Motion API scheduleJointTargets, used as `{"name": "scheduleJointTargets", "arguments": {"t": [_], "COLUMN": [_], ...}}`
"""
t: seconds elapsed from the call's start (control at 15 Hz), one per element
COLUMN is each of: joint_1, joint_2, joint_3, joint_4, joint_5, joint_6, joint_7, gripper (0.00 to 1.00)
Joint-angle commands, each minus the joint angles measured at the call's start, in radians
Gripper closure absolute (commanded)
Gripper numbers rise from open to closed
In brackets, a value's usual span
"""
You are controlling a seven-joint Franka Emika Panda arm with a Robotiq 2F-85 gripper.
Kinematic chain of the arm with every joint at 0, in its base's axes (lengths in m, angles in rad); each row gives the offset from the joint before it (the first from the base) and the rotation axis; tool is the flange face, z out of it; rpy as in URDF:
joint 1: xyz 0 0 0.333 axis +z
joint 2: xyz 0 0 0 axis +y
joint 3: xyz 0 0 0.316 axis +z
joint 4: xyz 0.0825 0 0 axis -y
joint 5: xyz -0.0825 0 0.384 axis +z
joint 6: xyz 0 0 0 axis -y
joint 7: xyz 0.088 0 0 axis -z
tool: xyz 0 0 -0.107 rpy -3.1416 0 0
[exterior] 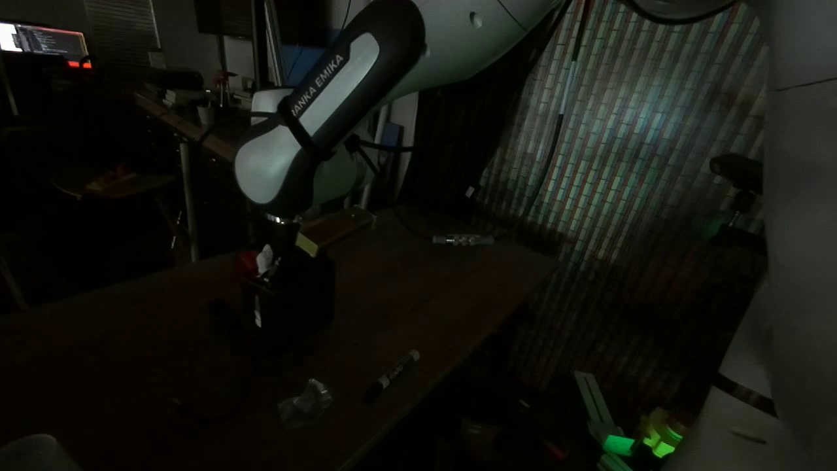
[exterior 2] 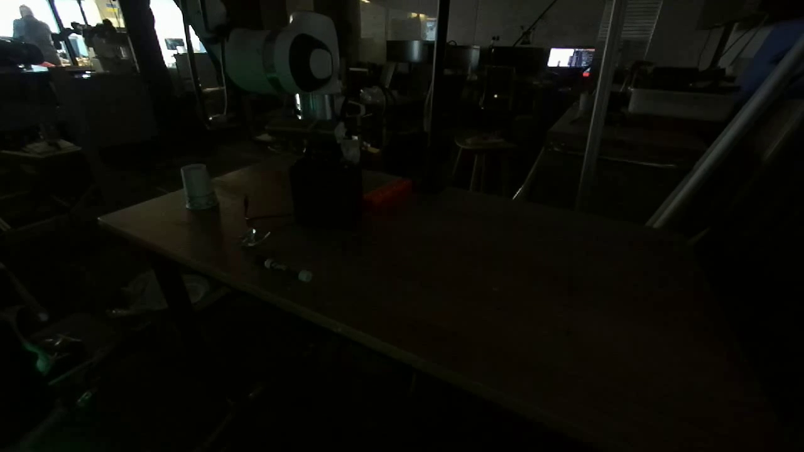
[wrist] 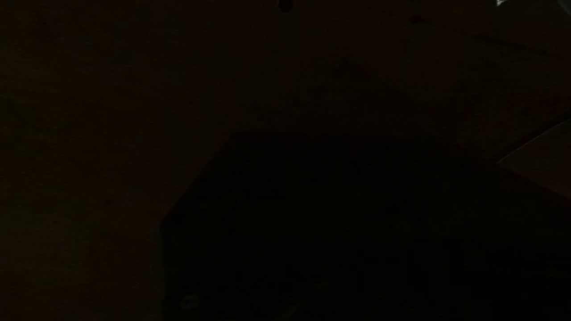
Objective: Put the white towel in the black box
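Note:
The scene is very dark. The black box [exterior: 294, 301] stands upright on the table, and it also shows in an exterior view [exterior 2: 326, 194]. Its dark outline fills the lower part of the wrist view [wrist: 339, 214]. My gripper [exterior: 280, 261] points down at the top of the box; it also shows in an exterior view [exterior 2: 323, 147]. A small white patch, probably the white towel [exterior: 264, 260], is beside the gripper at the box's top; it also shows in an exterior view [exterior 2: 350, 149]. The fingers are too dark to make out, so whether they hold it cannot be told.
A marker [exterior: 392, 376] and a crumpled clear wrapper [exterior: 306, 402] lie on the table near its edge. A pale cup [exterior 2: 198, 187] stands upside down near a corner. A red object [exterior 2: 389, 193] lies beside the box. A cable connector [exterior: 463, 240] hangs in the air on a cable.

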State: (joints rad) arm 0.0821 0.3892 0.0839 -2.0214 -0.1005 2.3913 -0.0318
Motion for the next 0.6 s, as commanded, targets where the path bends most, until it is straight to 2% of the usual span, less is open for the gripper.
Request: {"name": "scheduleJointTargets", "arguments": {"t": [0.0, 0.53], "joint_1": [0.001, -0.001], "joint_2": [-0.058, -0.225], "joint_3": [-0.008, -0.045], "joint_4": [-0.041, -0.117], "joint_5": [0.005, -0.038], "joint_6": [0.003, -0.019], "joint_7": [-0.001, 0.030], "gripper": [1.00, 1.00]}}
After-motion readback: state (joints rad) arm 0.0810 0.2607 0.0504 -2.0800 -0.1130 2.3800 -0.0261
